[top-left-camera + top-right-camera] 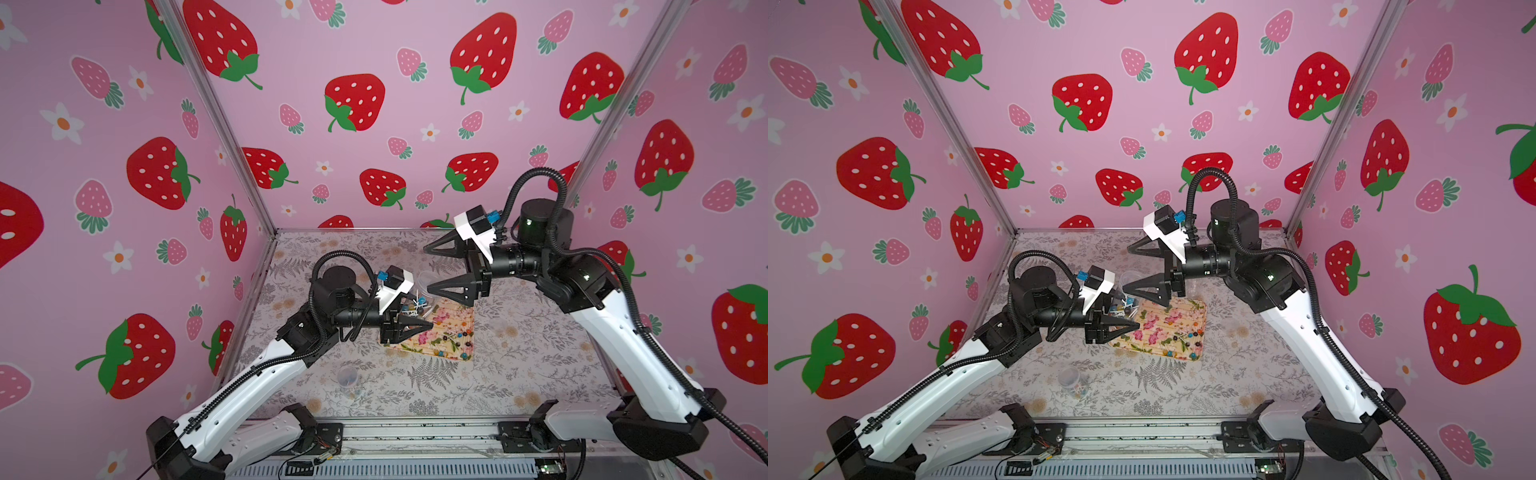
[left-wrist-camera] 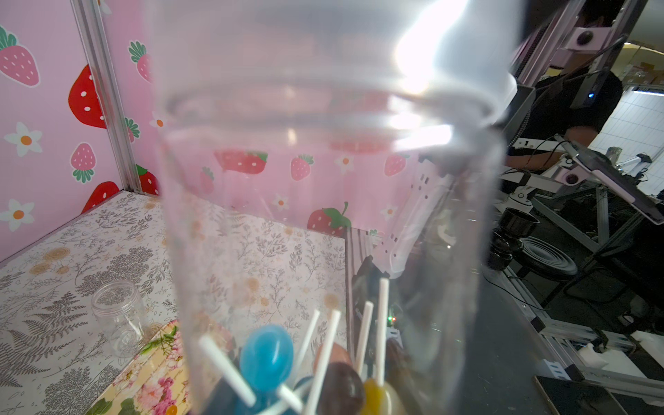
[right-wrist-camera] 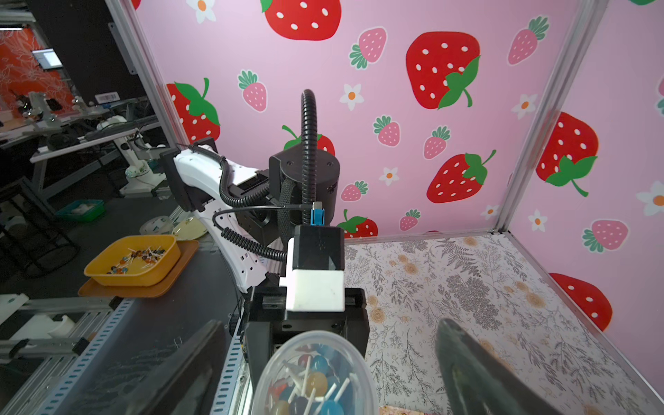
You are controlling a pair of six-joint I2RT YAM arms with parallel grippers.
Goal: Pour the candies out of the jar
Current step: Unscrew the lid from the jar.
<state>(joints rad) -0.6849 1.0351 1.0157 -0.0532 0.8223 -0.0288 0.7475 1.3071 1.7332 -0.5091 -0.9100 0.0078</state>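
Note:
A clear plastic jar (image 1: 425, 279) (image 1: 1128, 281) is held upright in the air over the far left corner of the floral tray (image 1: 419, 343) (image 1: 1144, 330), and my left gripper (image 1: 430, 322) (image 1: 1136, 326) is shut on it. The candies (image 2: 266, 355) (image 3: 316, 384), small lollipops on white sticks, lie piled at the gripped end of the jar (image 2: 323, 179). Its open mouth (image 3: 312, 345) faces up, lower than my right gripper (image 1: 428, 268) (image 1: 1127, 271) (image 3: 323, 388), which is open and not touching it. More candies (image 1: 453, 337) (image 1: 1187, 337) lie scattered on the tray.
A second clear jar (image 1: 347, 376) (image 1: 1073, 380) (image 2: 116, 316) stands on the floral table near the front, left of the tray. Strawberry-print walls close in three sides. A yellow bin (image 3: 133, 258) of lollipops sits outside the enclosure.

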